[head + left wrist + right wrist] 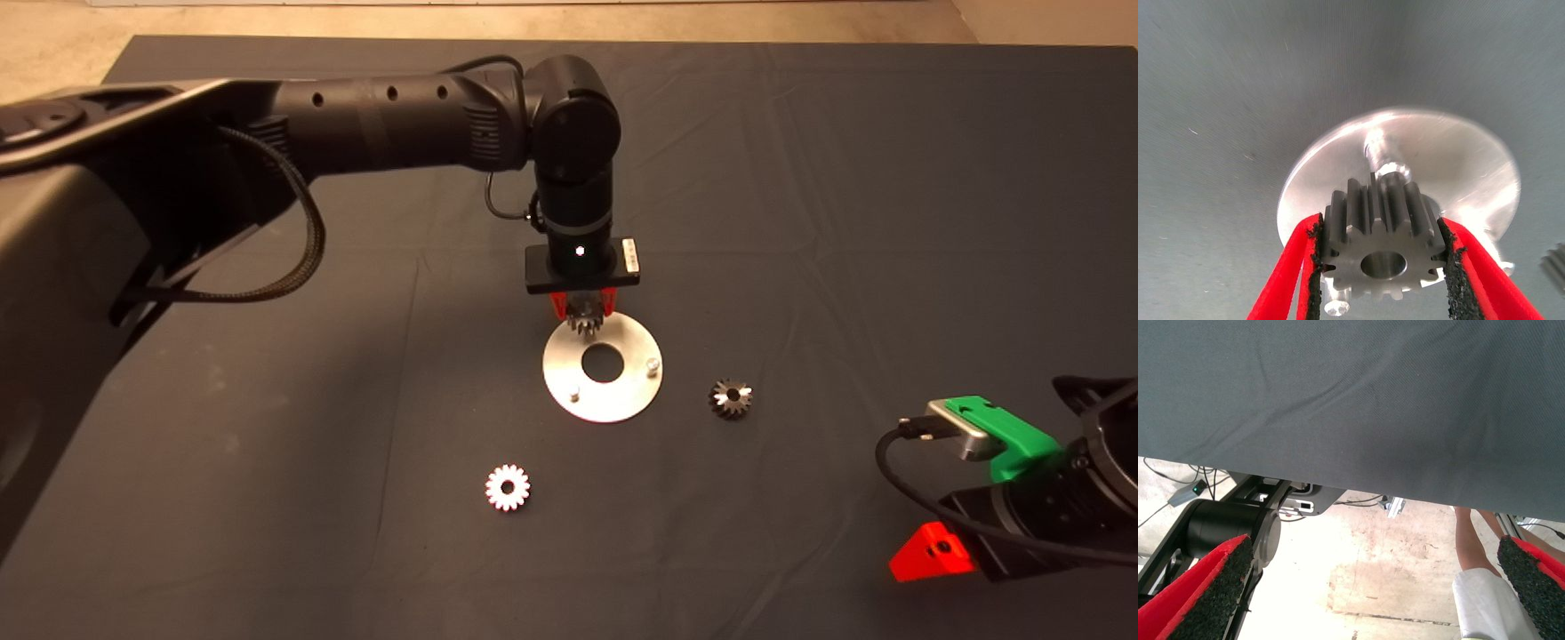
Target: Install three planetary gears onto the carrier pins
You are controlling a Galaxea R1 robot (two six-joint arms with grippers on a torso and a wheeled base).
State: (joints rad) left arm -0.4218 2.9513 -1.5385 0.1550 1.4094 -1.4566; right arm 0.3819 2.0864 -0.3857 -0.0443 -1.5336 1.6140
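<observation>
Your left gripper [584,313] pinching one planetary gear [1381,247] over the far rim of the disc [603,391], just above a carrier pin [1376,148], two more gears on the mat beside the disc [730,398] [508,487], your right gripper [1371,587] parked well off to the disc's near right, jaws spread wide

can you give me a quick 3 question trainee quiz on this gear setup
1. True or false: the left gripper is shut on a gear above the disc.
2. How many gears lie loose on the mat? A) one B) two C) three
3. Fill in: the right gripper waits at the mat's lower right with its fingers ____.

Key: 1 true. 2 B: a pale gear and a dark gear. 3 open.
</observation>
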